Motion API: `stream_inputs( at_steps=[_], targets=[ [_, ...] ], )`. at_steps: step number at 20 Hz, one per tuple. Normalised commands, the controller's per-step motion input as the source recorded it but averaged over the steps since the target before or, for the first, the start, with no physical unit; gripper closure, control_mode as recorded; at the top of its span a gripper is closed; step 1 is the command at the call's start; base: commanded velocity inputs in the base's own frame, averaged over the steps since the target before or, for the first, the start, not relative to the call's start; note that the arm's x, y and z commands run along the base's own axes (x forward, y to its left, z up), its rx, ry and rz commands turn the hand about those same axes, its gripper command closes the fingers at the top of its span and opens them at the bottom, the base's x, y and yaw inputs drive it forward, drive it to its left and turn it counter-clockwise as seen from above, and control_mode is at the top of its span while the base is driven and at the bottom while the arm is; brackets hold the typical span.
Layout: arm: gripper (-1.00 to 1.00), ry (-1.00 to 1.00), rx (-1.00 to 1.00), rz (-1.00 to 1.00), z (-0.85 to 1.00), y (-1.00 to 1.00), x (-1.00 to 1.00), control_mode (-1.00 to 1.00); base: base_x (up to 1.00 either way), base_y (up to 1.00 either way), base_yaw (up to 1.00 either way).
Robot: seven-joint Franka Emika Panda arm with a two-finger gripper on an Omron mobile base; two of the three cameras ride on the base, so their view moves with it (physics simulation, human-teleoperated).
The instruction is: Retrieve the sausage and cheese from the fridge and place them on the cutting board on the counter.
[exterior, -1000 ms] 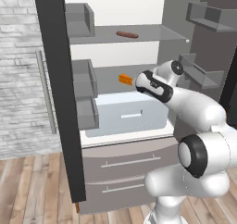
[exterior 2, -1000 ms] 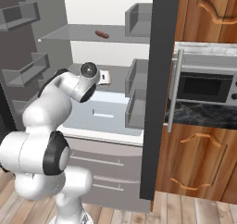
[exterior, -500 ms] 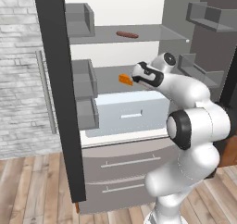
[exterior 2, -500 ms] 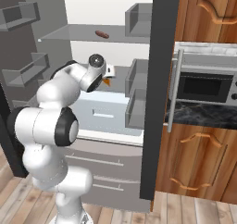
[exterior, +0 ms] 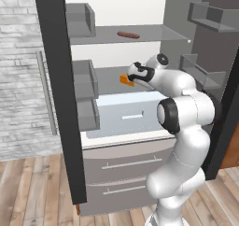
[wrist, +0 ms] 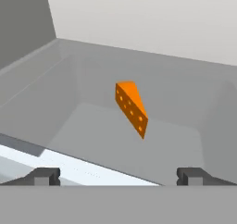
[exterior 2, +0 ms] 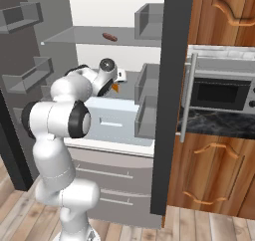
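Fridge (exterior: pixel 196 43) shelf has bare room round cheese (wrist: pixel 131 107); gripper (wrist: pixel 118 176) spread wide just short, w/ nothing held.

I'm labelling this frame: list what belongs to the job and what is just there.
Job: cheese on the middle fridge shelf, ahead of the open gripper; sausage on the upper shelf.
Just there: microwave; brick wall; wooden cabinets.
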Motion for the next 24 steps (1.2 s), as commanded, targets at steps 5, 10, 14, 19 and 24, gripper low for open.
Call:
stream_inputs(
  at_steps=[5,10,14,19,24],
  targets=[
    [-1.00,0.06,-0.04,0.07,-0.32,0.00,0.42,-1.00,0.00,0.00,0.00],
    [-1.00,0.06,-0.03,0.09,-0.24,0.00,0.44,-1.00,0.00,0.00,0.00],
    [-1.00,0.10,0.00,0.06,-0.12,0.00,0.53,-1.00,0.00,0.00,0.00],
    [-1.00,0.18,0.00,0.06,-0.08,0.00,0.50,-1.00,0.00,0.00,0.00],
    [-1.00,0.08,0.00,0.05,-0.03,0.01,0.51,-1.00,0.00,0.00,0.00]
  ],
)
